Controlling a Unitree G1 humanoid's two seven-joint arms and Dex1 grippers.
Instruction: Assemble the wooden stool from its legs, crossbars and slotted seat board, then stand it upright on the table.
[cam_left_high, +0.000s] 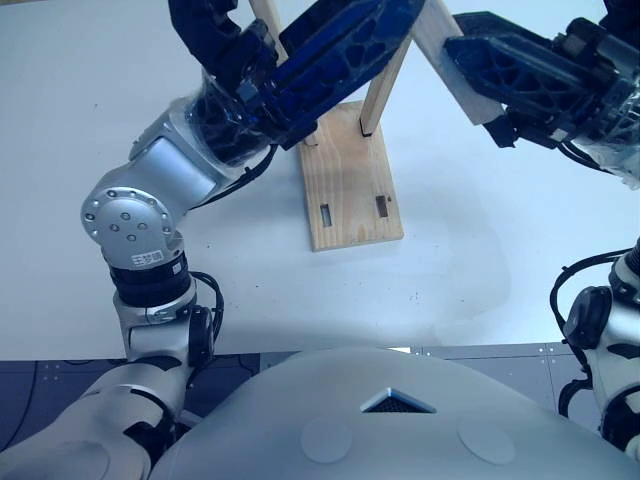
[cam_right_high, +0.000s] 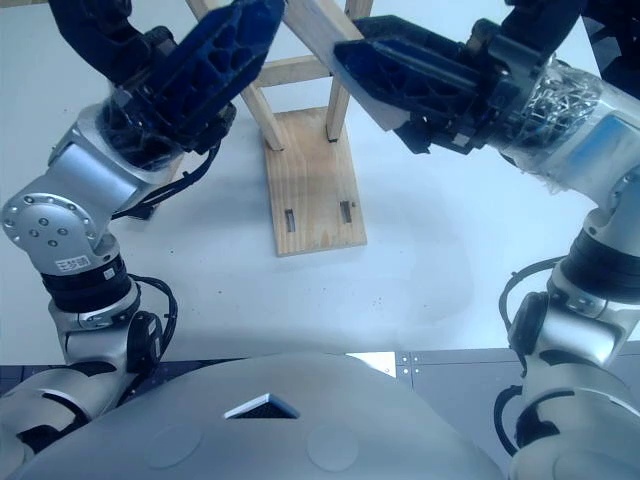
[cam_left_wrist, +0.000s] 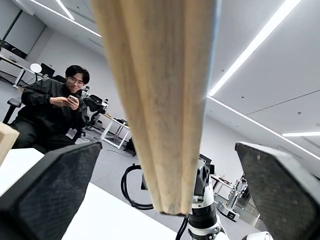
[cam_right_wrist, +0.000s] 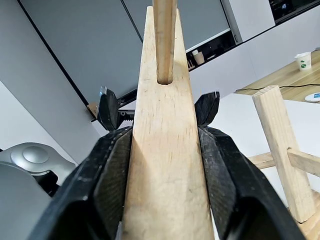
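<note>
Right gripper (cam_right_wrist: 157, 110) clamped a leg (cam_left_high: 437, 35) slanting 10-to-4 — empty slots (cam_right_high: 345, 212) of the seat board (cam_right_high: 315, 170) lay toward 7 o'clock; left gripper (cam_left_wrist: 165, 165) gaped open.

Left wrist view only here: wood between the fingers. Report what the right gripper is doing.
Observer: The right gripper is shut on a leg.
Operator: Say what's fitted to that leg.
Observer: A crossbar sits in the hole near its middle.
Operator: Now give me the board.
Observer: The board lies flat on the table, its two near slots empty.
</note>
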